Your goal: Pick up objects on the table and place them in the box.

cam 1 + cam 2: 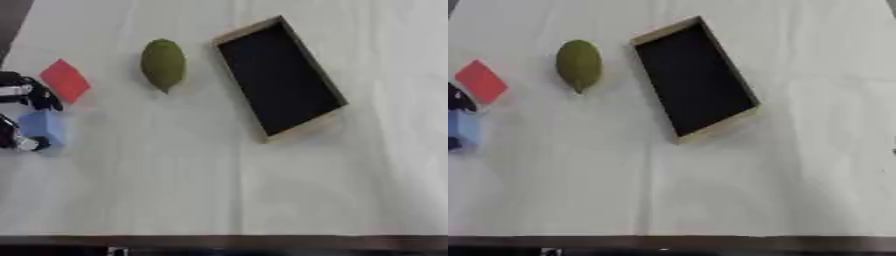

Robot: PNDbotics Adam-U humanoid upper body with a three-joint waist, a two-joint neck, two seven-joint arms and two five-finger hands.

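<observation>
The left robot hand (24, 95) shows at the left edge, its fingers curled round a blue block (44, 127).

It looks like a test room or lab. A white cloth (219, 190) covers a table with a dark edge (262, 242) at 6 o'clock. No room shows.

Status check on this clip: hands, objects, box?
Left hand curled around blue block. Right hand out of view. Red block, green fruit on table; box empty.
</observation>
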